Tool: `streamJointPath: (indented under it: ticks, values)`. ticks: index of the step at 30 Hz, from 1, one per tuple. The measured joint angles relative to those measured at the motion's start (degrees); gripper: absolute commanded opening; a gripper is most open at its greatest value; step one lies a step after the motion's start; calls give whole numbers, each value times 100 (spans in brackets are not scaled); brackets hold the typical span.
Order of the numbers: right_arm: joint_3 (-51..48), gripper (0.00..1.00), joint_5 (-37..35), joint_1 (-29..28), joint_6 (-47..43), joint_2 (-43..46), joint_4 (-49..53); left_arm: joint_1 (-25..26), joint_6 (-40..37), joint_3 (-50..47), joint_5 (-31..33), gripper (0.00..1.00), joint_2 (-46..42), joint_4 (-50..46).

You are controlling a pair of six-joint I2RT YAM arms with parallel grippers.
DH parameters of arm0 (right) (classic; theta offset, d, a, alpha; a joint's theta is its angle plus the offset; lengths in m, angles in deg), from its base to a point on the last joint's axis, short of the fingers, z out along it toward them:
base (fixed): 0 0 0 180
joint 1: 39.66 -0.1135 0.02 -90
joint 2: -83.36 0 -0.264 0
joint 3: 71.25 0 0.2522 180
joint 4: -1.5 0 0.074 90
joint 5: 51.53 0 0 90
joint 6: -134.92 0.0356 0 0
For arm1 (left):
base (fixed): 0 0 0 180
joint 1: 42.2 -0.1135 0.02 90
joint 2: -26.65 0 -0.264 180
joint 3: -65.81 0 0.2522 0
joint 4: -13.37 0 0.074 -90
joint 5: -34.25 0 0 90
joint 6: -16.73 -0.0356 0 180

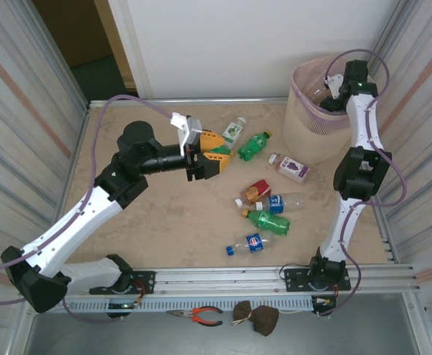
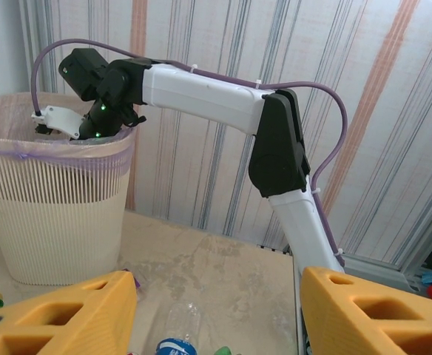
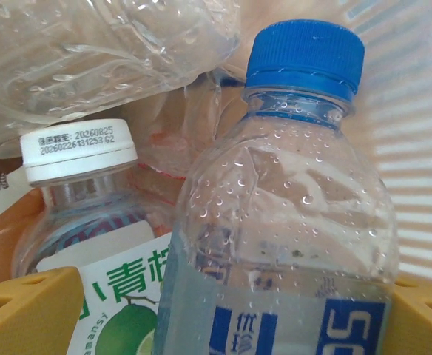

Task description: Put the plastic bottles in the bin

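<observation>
Several plastic bottles lie on the table: a green one [image 1: 254, 145], a purple-labelled one [image 1: 290, 167], a red-labelled one [image 1: 257, 191] and a blue-labelled one [image 1: 249, 244]. The beige bin [image 1: 308, 133] with a pink liner stands at the far right. My right gripper [image 1: 328, 90] hangs inside its mouth, open. A clear blue-capped bottle [image 3: 290, 207] stands between its yellow fingers [image 3: 31, 310], with a gap on the left side. More bottles lie beneath, one white-capped [image 3: 79, 151]. My left gripper [image 1: 210, 151] hovers open above the table with nothing in it.
Striped walls close in the table on the left and right. A metal rail [image 1: 223, 281] runs along the front edge, with pliers [image 1: 201, 316] and a brown lump [image 1: 257, 316] beyond it. In the left wrist view the bin [image 2: 53, 214] stands left of the right arm [image 2: 275, 148].
</observation>
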Motion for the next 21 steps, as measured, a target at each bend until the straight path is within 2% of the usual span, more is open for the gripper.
streamJointPath:
  ticks: [10,21]
  values:
    - [-2,95,-44,-142,0,726,114,-173,-319,2,155,61,0,-640]
    - [-2,95,-42,-389,0,1541,203,-1019,-901,210,96,61,337,-1539]
